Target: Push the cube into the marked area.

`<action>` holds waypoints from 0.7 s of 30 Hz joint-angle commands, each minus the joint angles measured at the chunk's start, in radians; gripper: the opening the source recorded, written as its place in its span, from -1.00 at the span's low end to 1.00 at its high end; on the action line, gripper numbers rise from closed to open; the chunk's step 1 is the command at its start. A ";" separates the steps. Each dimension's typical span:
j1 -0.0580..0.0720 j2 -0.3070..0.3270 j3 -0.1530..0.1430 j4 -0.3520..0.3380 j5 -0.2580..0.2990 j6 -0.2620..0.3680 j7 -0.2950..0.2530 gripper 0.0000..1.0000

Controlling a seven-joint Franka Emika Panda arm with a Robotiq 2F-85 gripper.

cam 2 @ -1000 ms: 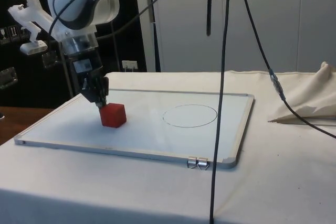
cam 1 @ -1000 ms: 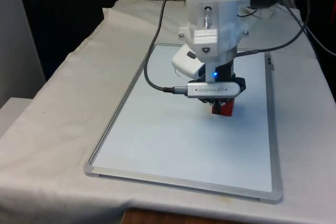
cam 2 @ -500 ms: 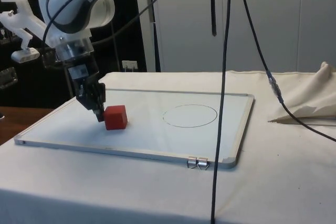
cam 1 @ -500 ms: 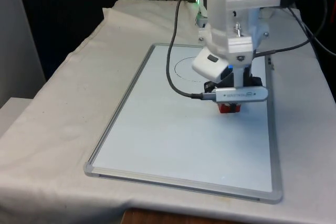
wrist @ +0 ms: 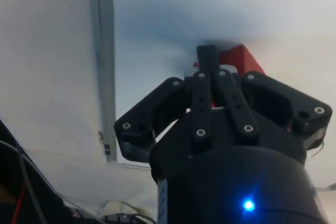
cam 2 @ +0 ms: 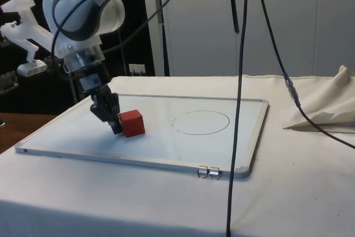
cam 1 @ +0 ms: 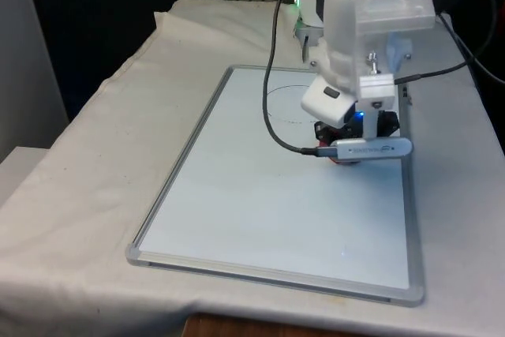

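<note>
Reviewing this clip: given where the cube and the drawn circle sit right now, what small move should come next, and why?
Probably a short further push along the same line. In the side view the gripper presses against the red cube on the side away from the drawn circle, and the cube sits on the whiteboard short of that circle, with bare board between them.

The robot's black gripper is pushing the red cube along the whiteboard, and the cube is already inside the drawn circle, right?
Not quite. The gripper is pushing the red cube along the whiteboard, but the cube is not inside the drawn circle yet. The side view shows bare board between the cube and the circle.
</note>
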 commanded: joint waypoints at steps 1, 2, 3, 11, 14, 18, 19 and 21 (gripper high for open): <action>-0.005 -0.013 -0.003 -0.018 -0.001 0.016 -0.010 -0.99; -0.006 -0.016 -0.006 -0.023 0.000 0.016 -0.015 -0.99; -0.002 -0.009 -0.008 -0.012 0.000 0.001 -0.012 -0.99; -0.016 -0.033 -0.030 -0.047 0.005 0.012 -0.045 -0.99; -0.020 -0.041 -0.031 -0.063 0.005 0.014 -0.051 -0.99; -0.025 -0.066 -0.035 -0.105 0.006 0.020 -0.064 -0.99; -0.027 -0.072 -0.037 -0.114 0.006 0.020 -0.067 -0.99; -0.025 -0.060 -0.039 -0.095 0.003 0.000 -0.064 -0.99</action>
